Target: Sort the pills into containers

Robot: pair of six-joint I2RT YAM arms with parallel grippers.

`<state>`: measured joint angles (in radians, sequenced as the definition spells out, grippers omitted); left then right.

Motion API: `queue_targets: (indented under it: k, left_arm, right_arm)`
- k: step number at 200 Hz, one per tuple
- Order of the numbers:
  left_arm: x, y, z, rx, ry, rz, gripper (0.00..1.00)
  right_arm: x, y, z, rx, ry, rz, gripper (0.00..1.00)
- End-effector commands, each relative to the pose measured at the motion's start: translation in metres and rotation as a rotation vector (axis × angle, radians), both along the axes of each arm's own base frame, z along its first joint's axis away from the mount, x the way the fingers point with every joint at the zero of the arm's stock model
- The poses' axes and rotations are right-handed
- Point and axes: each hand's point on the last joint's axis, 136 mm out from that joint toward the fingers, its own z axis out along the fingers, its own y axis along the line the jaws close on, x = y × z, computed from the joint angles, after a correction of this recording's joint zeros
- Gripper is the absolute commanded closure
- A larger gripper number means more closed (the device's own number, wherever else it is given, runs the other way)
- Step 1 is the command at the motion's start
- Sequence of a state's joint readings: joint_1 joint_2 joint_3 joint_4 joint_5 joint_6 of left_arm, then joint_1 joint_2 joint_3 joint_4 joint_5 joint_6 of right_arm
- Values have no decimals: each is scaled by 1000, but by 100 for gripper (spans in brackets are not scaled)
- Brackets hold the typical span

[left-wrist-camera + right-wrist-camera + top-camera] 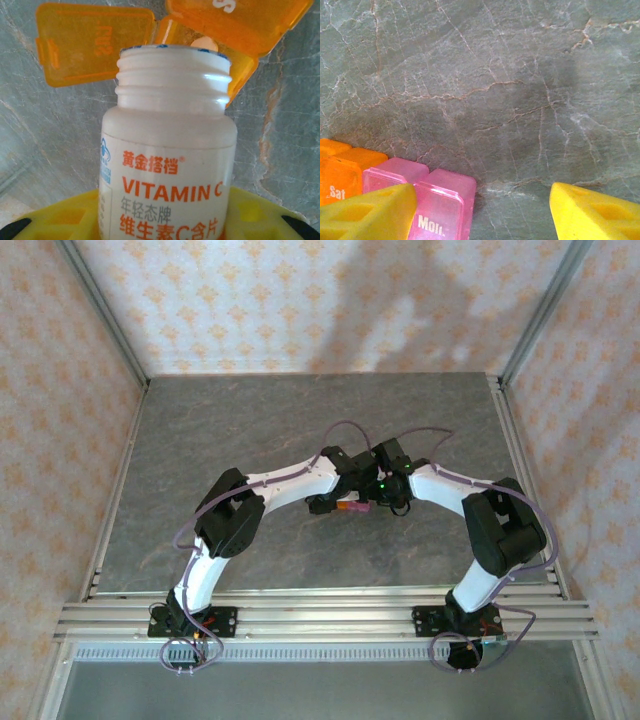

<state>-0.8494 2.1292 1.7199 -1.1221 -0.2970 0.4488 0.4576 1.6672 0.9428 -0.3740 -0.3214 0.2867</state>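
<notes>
- My left jaws pinch the white bottle (167, 165), its open mouth against an orange cell (243, 67).
- My right jaws stand spread, beside the containers' (442, 200) pink end.
- Strip lies mid-bench (200, 440), long axis side to side, with bare room around.

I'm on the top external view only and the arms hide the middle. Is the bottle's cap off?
Observer: Yes; the left wrist view shows the bottle in the left end effector with a bare threaded mouth.
Operator: Any cell open?
Observer: An orange cell just beyond that mouth stands open, a white pill in it.
Operator: And the pink end?
Observer: The right wrist view shows the pink cell marked Mon shut.
</notes>
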Motion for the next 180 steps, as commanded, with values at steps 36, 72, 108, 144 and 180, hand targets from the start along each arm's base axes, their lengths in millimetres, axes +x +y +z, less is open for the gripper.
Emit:
queue_targets:
  k: [36, 72, 108, 144, 180]
  left_arm:
    - [2, 8, 21, 18, -34, -22, 100]
    - [5, 11, 25, -5, -38, -4, 100]
    - [7, 13, 30, -16, -43, 6, 100]
    - [7, 13, 29, -12, -39, 6, 100]
    - [7, 13, 27, -6, -34, 4, 100]
  right_arm:
    - [-5, -6, -4, -38, 22, -9, 29]
    - [-1, -5, 14, -1, -8, -25, 29]
    - [4, -10, 35, 35, -50, -51, 28]
    - [3, -18, 43, 41, -62, -69, 28]
    - [-6, -22, 35, 42, -40, -71, 28]
